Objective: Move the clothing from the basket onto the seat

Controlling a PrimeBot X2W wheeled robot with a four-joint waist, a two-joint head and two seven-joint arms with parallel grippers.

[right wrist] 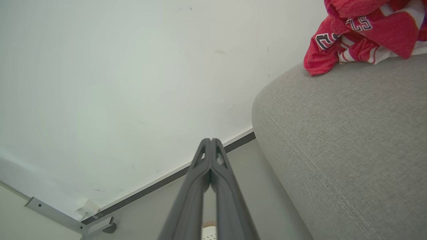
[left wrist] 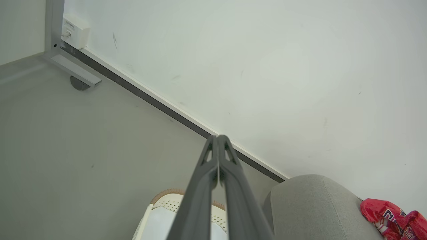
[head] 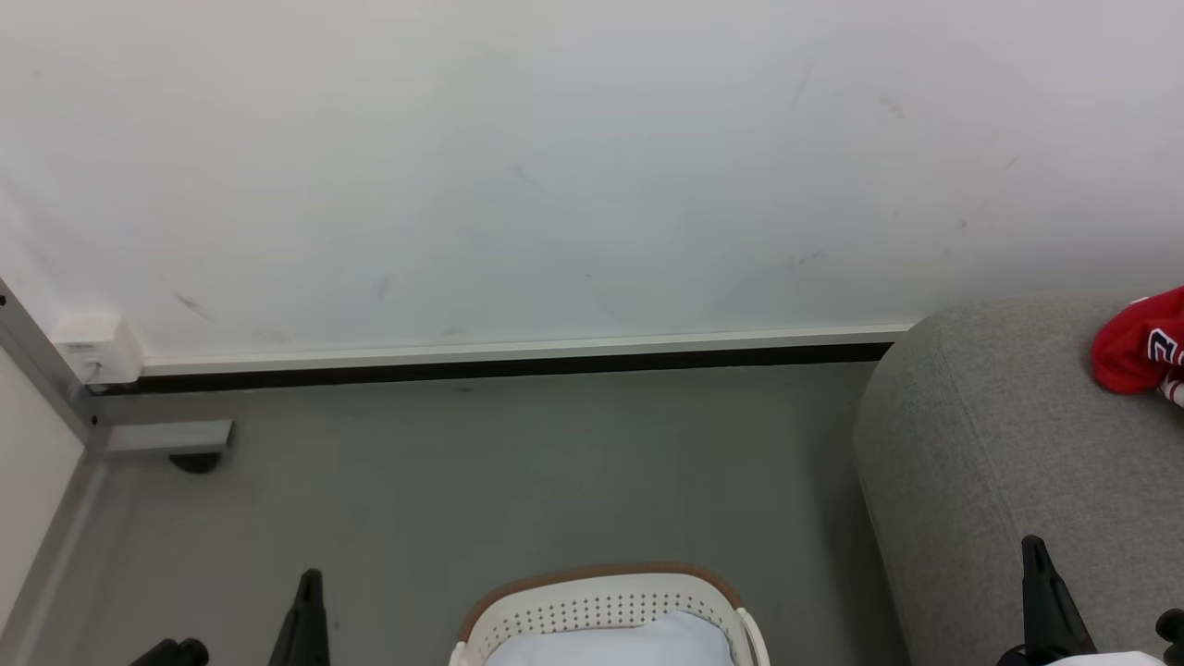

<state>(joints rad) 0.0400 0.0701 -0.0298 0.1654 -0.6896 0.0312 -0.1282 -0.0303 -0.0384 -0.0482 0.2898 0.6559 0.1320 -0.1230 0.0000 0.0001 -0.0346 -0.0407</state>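
The white perforated basket [head: 601, 610] with a brown rim stands on the floor at the bottom centre; something pale bluish-white lies inside it. The big grey seat [head: 1017, 462] rises on the right. A red jersey [head: 1142, 347] with black-and-white lettering and white trim lies crumpled on the seat's top, also seen as the jersey [right wrist: 363, 30] and the jersey [left wrist: 390, 216]. My left gripper [left wrist: 217, 137] is shut and empty, up in the air left of the basket. My right gripper [right wrist: 210, 140] is shut and empty beside the seat [right wrist: 340, 140]. The plain red garment is out of view.
A white wall [head: 555, 166] with a dark baseboard runs behind the grey floor [head: 509, 472]. At the far left a metal frame leg [head: 157, 439] with a foot and a small white box [head: 92, 347] sit against the wall.
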